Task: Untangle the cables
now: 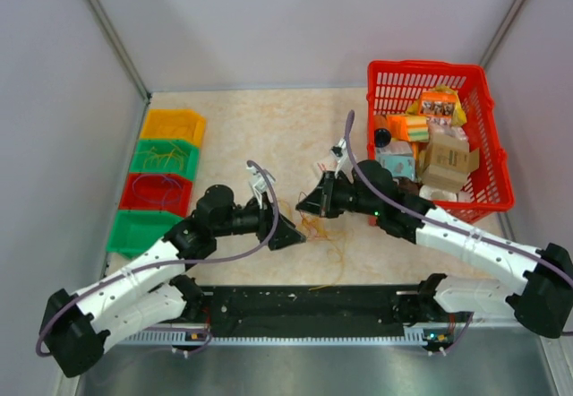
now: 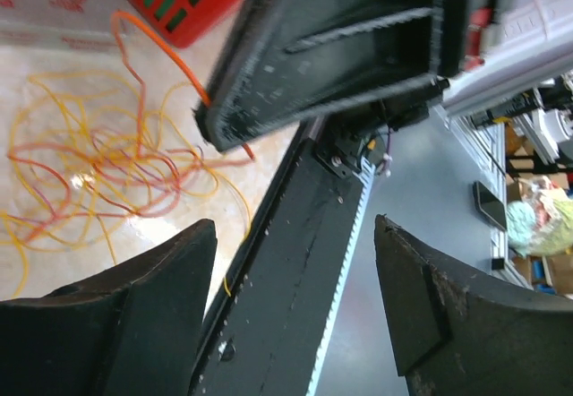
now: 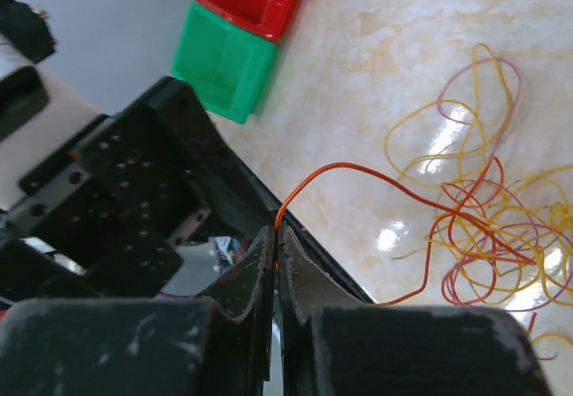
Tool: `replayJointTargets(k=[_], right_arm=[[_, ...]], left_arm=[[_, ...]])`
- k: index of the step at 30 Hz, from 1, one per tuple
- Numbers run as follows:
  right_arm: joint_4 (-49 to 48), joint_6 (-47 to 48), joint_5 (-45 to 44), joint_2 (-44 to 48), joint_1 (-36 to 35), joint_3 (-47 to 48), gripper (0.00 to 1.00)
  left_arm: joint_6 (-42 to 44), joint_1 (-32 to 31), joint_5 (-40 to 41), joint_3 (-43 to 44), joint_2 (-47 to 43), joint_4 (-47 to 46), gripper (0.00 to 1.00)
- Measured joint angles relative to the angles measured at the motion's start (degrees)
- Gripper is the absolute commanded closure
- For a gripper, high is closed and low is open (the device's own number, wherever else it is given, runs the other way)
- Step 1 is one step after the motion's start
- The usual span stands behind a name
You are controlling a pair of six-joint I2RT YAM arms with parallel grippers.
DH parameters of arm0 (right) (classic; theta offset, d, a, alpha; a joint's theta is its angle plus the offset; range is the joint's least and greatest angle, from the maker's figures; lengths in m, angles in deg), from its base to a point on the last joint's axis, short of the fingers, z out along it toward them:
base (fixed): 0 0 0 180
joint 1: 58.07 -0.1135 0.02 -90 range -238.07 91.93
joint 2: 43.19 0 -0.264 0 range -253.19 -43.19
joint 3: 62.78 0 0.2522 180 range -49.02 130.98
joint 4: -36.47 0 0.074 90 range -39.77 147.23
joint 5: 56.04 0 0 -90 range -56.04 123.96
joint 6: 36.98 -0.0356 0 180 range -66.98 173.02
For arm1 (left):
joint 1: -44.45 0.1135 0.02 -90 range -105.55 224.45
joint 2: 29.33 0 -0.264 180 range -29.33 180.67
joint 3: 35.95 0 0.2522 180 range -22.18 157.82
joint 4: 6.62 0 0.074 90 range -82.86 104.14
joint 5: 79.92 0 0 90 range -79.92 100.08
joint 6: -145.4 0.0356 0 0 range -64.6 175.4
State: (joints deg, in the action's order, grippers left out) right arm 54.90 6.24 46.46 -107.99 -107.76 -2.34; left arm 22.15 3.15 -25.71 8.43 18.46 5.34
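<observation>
Near the front edge of the table (image 1: 269, 118), just ahead of the black base rail (image 1: 304, 308), the cables (image 1: 324, 233) are seen lying as one loose heap of yellow, orange and reddish loops. One orange cable (image 3: 358, 168) is clamped between the closed fingers of the right gripper (image 3: 276, 257). It arcs up from the fingertips and runs back down into the heap, where it is crossed by several other loops. The left gripper (image 2: 295, 226) is held close by, its jaws spread apart with nothing between them; the rail, not the heap, is framed between them.

Several risks can be judged from this. If the orange cable is drawn away while the heap is unpinned, the whole knot is likely to be dragged along or tightened, since the loops are interlaced. So fine a strand could also be pulled out of the closed fingers under tension. The two grippers, being so near each other, could be knocked together.
</observation>
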Motion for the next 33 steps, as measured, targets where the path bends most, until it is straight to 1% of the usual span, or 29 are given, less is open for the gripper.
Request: replayJointTargets(k=[3, 5, 7, 8, 9, 10, 11, 12, 13, 14, 15, 16, 17, 19, 20, 21, 23, 26, 30, 33], right_arm=[[0.0, -3.3, 0.8, 0.8, 0.0, 1.8, 1.00], [0.0, -5.2, 1.0, 1.4, 0.0, 2.2, 1.00], [0.0, -7.2, 1.2, 2.1, 0.0, 2.2, 1.00], [-0.1, -7.8, 1.3, 2.2, 0.0, 2.2, 1.00], [-0.1, -8.5, 1.4, 2.3, 0.0, 2.2, 1.00], [-0.2, -9.0, 1.3, 2.4, 0.0, 2.2, 1.00], [-0.3, -9.4, 1.1, 2.4, 0.0, 2.2, 1.00], [-0.3, -9.9, 1.2, 2.4, 0.4, 2.2, 1.00], [-0.3, -10.1, 0.9, 2.7, 0.8, 2.2, 0.98], [-0.3, -10.2, 0.0, 3.2, 1.2, 2.2, 0.92], [-0.1, -9.9, -0.7, 3.6, 1.3, 2.2, 0.84], [0.4, -9.5, -1.3, 4.0, 1.4, 2.2, 0.74], [1.3, -8.5, -1.9, 4.5, 1.4, 2.6, 0.61], [4.7, -5.3, -3.5, 6.0, 1.1, 4.2, 0.40], [6.7, -3.0, -4.8, 6.9, 1.0, 5.4, 0.31], [8.7, -0.4, -6.1, 7.7, 1.0, 6.6, 0.25], [11.7, 5.0, -8.7, 9.5, 1.0, 8.1, 0.20], [14.1, 13.3, -9.4, 11.9, 1.0, 8.0, 0.19], [11.0, 20.8, -6.0, 11.9, 0.3, 4.0, 0.17], [6.5, 23.9, -2.9, 7.5, -0.8, -0.3, 0.17]], left_arm=[[-0.1, -2.0, 4.3, 1.6, 2.8, -2.1, 0.30], [-0.1, -2.8, 6.7, 3.1, 4.7, -3.3, 0.30], [0.0, -3.4, 8.7, 4.8, 6.6, -4.8, 0.35], [-0.1, -3.5, 9.6, 5.5, 7.5, -5.7, 0.40], [-0.1, -3.7, 10.3, 6.0, 8.1, -6.3, 0.51], [0.0, -3.8, 10.6, 6.5, 8.7, -6.9, 0.67], [-0.3, -3.9, 11.0, 6.8, 9.1, -7.1, 0.81], [-0.1, -4.2, 11.5, 7.3, 9.5, -7.2, 0.97], [0.7, -4.3, 12.3, 7.7, 9.9, -6.0, 1.00], [0.5, -4.2, 12.7, 8.0, 10.4, -5.5, 1.00], [0.8, -4.2, 13.2, 8.9, 11.0, -4.7, 1.00], [1.3, -4.3, 13.6, 9.8, 11.4, -3.6, 1.00], [1.9, -4.4, 14.3, 10.5, 11.4, -2.6, 1.00], [3.1, -4.5, 15.8, 11.1, 10.6, -1.2, 1.00], [3.7, -4.5, 17.0, 11.1, 9.6, -0.3, 1.00], [4.3, -4.5, 18.7, 11.1, 7.8, 1.1, 1.00], [5.2, -4.4, 21.2, 11.2, 4.3, 3.3, 1.00], [6.0, -4.4, 24.7, 12.6, -1.1, 6.4, 1.00], [5.8, -4.3, 26.1, 17.3, -2.8, 8.5, 1.00], [5.2, -4.3, 26.1, 21.0, -2.4, 9.5, 1.00]])
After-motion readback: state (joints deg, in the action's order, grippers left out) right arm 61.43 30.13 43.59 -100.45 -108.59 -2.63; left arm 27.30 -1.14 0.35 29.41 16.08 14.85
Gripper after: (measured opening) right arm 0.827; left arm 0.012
